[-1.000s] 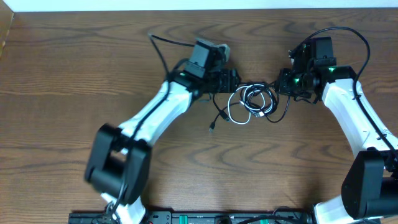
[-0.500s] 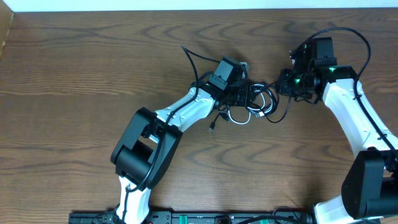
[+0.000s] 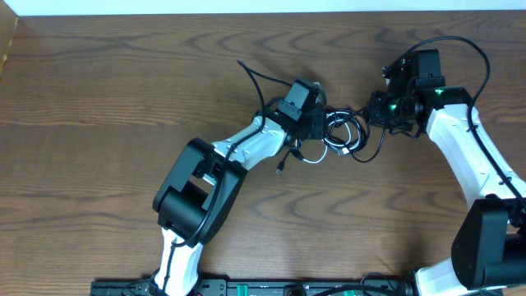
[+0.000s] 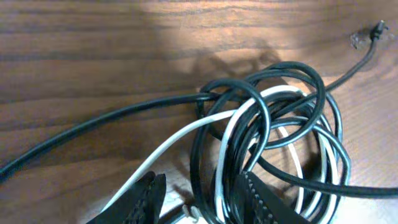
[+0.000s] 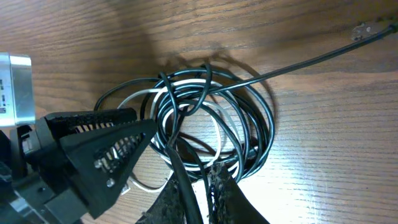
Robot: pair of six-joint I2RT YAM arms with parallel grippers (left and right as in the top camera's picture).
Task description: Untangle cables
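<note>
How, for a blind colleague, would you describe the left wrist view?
A black cable and a white cable lie coiled together on a wooden table; two dark fingers at the bottom edge stand apart around several strands.

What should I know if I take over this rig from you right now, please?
The left gripper is open, its jaws straddling white and black strands at the tangle's edge, with nothing clamped.
The right gripper appears shut on a strand of the black cable at the tangle's opposite side.
The black cable and white cable lie interlooped in one coil on the table between the grippers. A black plug end trails free.
Done: nothing separated yet.
Left to do: probably close the left gripper on the white cable, then draw the two apart.
</note>
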